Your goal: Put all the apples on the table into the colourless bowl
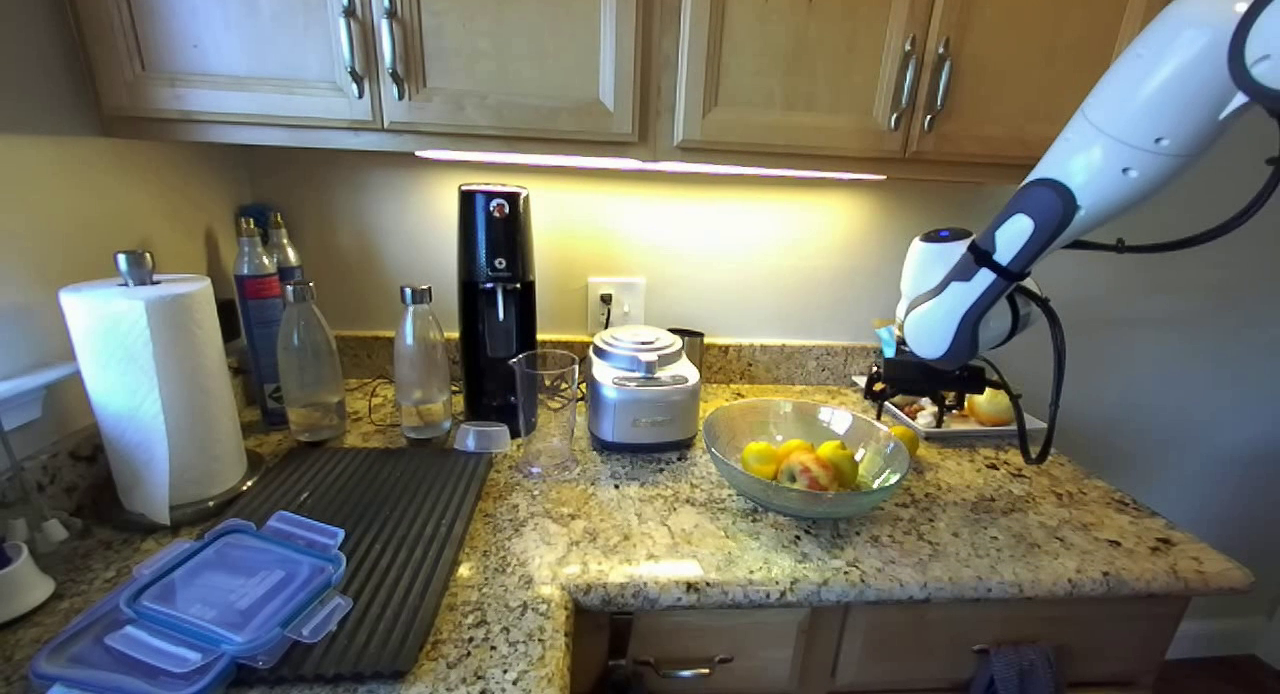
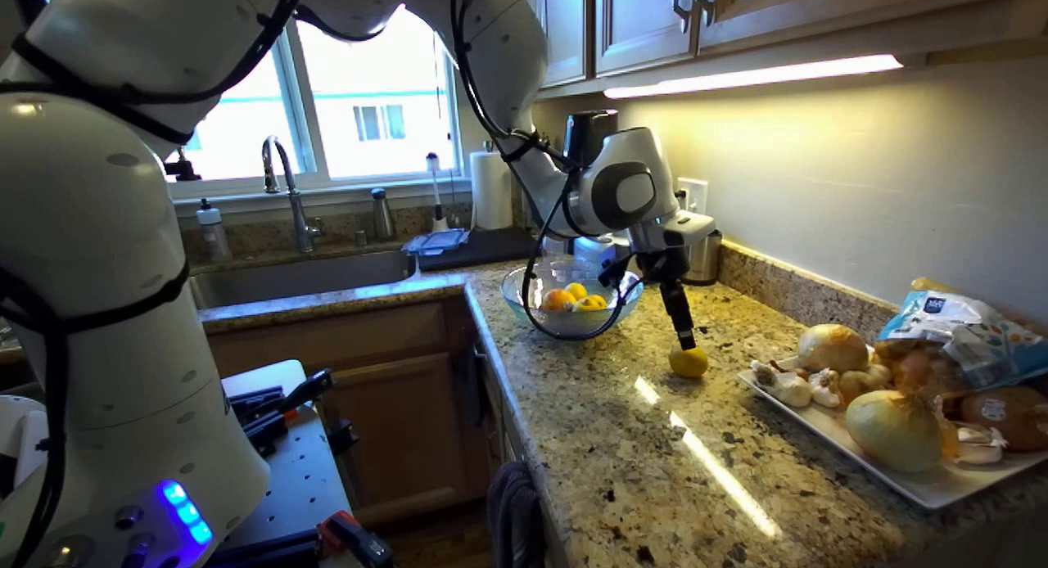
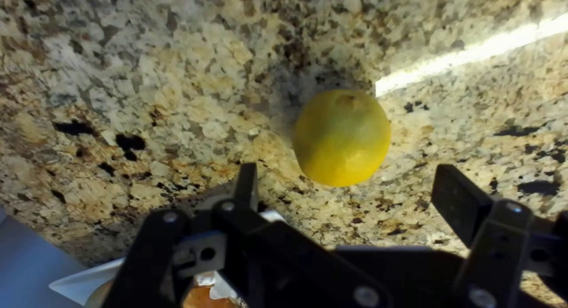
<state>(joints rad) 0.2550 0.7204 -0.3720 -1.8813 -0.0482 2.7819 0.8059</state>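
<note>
gripper (image 3: 347, 179): jaws spread apart, held just above lone yellow apple (image 3: 341, 139); contact cannot be told
lone yellow apple: seen on granite countertop (image 2: 647, 502), between glass bowl (image 1: 815, 506) and white plate (image 2: 933, 488)
glass bowl: yellow apples (image 1: 760, 460), one reddish apple (image 1: 806, 471), heaped inside
white plate: loaded with onions (image 2: 892, 430), garlic (image 2: 791, 389)

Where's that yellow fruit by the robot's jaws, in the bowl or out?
Out. In an exterior view the fruit sits on the counter, apart from the bowl; the wrist view shows counter all around.
</note>
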